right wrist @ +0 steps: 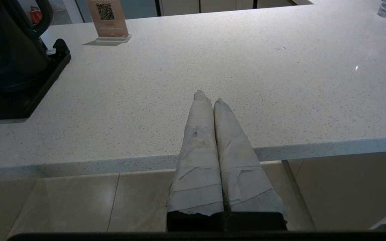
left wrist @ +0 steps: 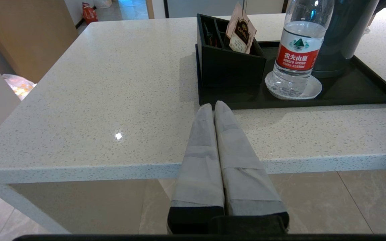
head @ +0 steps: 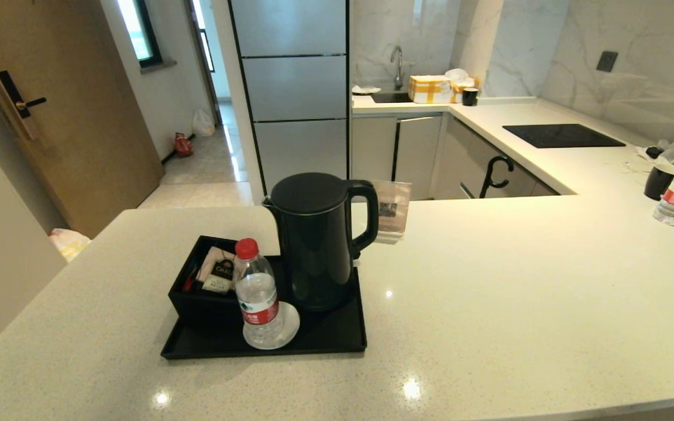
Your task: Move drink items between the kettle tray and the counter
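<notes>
Left gripper (left wrist: 213,106) and right gripper (right wrist: 209,97) hanging just off counter (head: 489,304) edge, fingers pressed together, gripping nothing
Bottle (head: 257,298) standing on coaster (head: 288,328) in tray (head: 337,339), kettle (head: 313,240) just beside
Risk: bottle sitting close against kettle and box (head: 196,301), so wide reach likely knocking it over

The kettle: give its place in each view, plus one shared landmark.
Head view: kettle at centre, upright on the tray, behind the bottle.
Left wrist view: upper right, partly cut off.
Right wrist view: upper left corner.
Shared landmark: the black tray under it.
</notes>
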`<state>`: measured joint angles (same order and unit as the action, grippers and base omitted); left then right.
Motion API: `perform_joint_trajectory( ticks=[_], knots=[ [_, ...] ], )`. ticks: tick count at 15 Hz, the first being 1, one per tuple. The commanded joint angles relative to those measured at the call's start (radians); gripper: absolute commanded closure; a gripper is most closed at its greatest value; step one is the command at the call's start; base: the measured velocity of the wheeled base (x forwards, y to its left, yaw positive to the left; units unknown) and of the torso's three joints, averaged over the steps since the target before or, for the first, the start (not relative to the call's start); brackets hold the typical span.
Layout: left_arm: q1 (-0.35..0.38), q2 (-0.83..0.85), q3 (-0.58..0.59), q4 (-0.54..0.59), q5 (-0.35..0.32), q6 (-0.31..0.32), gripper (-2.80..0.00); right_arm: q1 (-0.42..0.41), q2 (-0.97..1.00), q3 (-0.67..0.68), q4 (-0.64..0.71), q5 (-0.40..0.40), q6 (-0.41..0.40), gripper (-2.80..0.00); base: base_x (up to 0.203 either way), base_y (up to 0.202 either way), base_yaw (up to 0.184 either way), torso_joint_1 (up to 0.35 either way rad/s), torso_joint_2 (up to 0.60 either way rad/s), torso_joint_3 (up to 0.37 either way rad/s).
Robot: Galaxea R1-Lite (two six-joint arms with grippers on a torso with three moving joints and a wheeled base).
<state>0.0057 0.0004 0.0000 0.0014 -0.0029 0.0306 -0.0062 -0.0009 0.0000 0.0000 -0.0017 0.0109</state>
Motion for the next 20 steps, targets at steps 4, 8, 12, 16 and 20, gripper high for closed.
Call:
perform_joint_trajectory(
  ticks=[4,8,12,16,20],
  knots=[
    [0.000,0.000,0.001,0.000,0.000,0.000,0.00,0.000,0.001,0.000,0.000,0.000,0.000,0.00,0.000,0.000,0.000,0.000,0.00,0.000],
    [0.000,0.000,0.000,0.000,0.000,0.000,0.00,0.000,0.001,0.000,0.000,0.000,0.000,0.00,0.000,0.000,0.000,0.000,0.00,0.000],
    [0.000,0.000,0.000,0.000,0.000,0.000,0.00,0.000,0.001,0.000,0.003,0.002,-0.006,0.00,0.000,0.000,0.000,0.000,0.00,0.000],
    [0.000,0.000,0.000,0.000,0.000,0.000,0.00,0.000,0.001,0.000,0.002,-0.008,0.017,0.00,0.000,0.000,0.000,0.000,0.00,0.000],
    [0.000,0.000,0.000,0.000,0.000,0.000,0.00,0.000,0.001,0.000,0.000,-0.009,0.032,0.00,0.000,0.000,0.000,0.000,0.00,0.000]
  ],
)
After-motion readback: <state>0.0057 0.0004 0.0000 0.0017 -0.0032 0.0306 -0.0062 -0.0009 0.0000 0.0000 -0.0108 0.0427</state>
